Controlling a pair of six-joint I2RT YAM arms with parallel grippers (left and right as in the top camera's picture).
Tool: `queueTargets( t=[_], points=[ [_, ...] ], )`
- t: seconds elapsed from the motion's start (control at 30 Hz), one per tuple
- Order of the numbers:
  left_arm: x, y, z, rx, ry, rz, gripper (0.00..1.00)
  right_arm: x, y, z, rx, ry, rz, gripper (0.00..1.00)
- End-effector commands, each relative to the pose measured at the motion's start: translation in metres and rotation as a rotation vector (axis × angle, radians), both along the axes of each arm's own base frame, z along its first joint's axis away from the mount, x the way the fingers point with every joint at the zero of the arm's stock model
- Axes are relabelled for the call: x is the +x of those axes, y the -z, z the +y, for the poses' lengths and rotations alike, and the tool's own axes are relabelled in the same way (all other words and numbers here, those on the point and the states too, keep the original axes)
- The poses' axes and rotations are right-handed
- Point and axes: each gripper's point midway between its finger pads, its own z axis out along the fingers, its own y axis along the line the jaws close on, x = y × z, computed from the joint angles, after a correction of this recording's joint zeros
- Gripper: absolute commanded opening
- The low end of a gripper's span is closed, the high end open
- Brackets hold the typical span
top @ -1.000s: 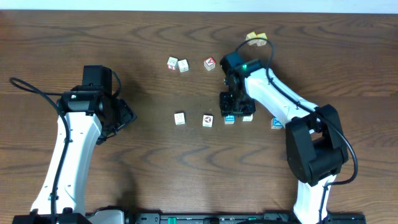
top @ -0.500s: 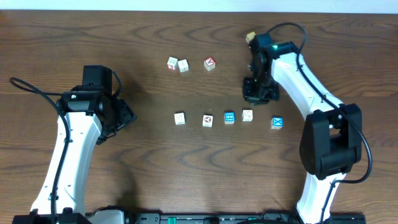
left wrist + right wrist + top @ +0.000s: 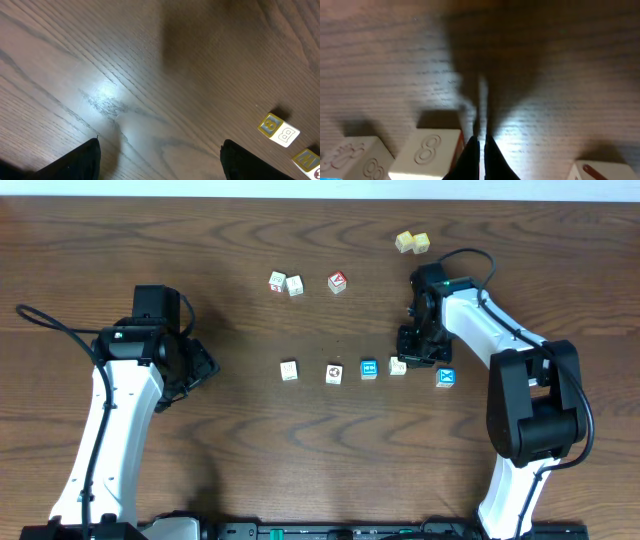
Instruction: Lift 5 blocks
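On the table (image 3: 300, 440), the blocks (image 3: 369, 368) are seen overhead lined crosswise, while the right gripper (image 3: 480, 150) is shown pinched shut and empty only from its wrist.

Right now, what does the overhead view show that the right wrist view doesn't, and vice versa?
Only overhead: the whole row of five blocks, the yellow pair, the red-faced cube and the left claw, off to the left. Only right wrist: the right claw shut with nothing between its tips, and the raised mark on the cream block beside it. Both: that claw close to blocks at the row's right end, above the wooden table, holding none.
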Motion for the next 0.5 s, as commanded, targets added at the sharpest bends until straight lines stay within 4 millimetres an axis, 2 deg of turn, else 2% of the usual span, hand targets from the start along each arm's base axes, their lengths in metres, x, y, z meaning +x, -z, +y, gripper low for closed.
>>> queueTargets(
  t=[0.0, 0.47],
  points=[
    [0.002, -0.004, 0.004, 0.016, -0.013, -0.011, 0.77, -0.001, 0.002, 0.007, 0.024, -0.021, -0.001, 0.03],
    [0.002, -0.004, 0.004, 0.016, -0.013, -0.011, 0.77, -0.010, 0.002, 0.032, 0.032, -0.119, -0.001, 0.01]
  ],
)
